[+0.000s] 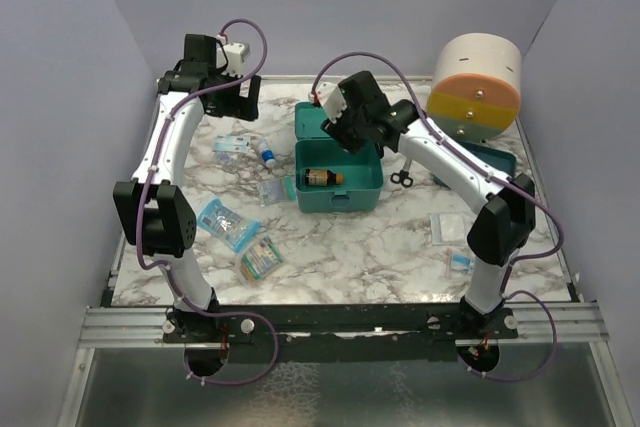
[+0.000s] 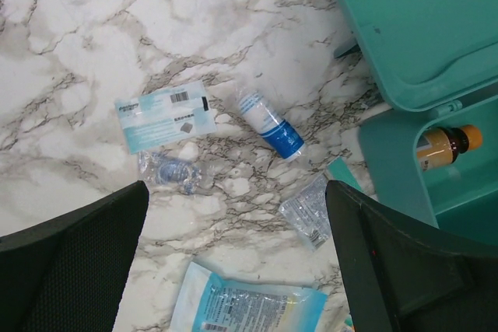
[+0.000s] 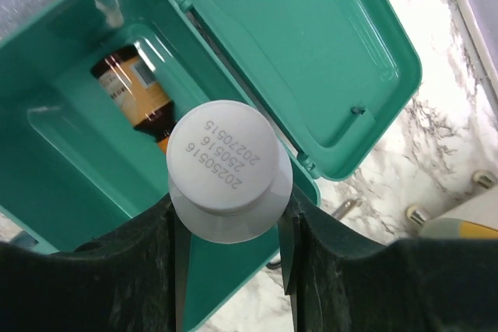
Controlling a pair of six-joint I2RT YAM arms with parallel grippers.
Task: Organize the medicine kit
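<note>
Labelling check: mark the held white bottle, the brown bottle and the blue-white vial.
white bottle [image 3: 228,167], right wrist view, on its flat printed end.
brown bottle [image 1: 320,178], top external view, on its body.
blue-white vial [image 2: 271,124], left wrist view, mid-body.

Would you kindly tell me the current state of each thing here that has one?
Teal plastic medicine kit box: lid open.
Brown glass bottle: lying inside the kit.
White round plastic bottle: gripped, above the kit.
Right gripper: shut on the white bottle.
Left gripper: open, empty.
Blue-and-white small bottle: lying on its side.
</note>
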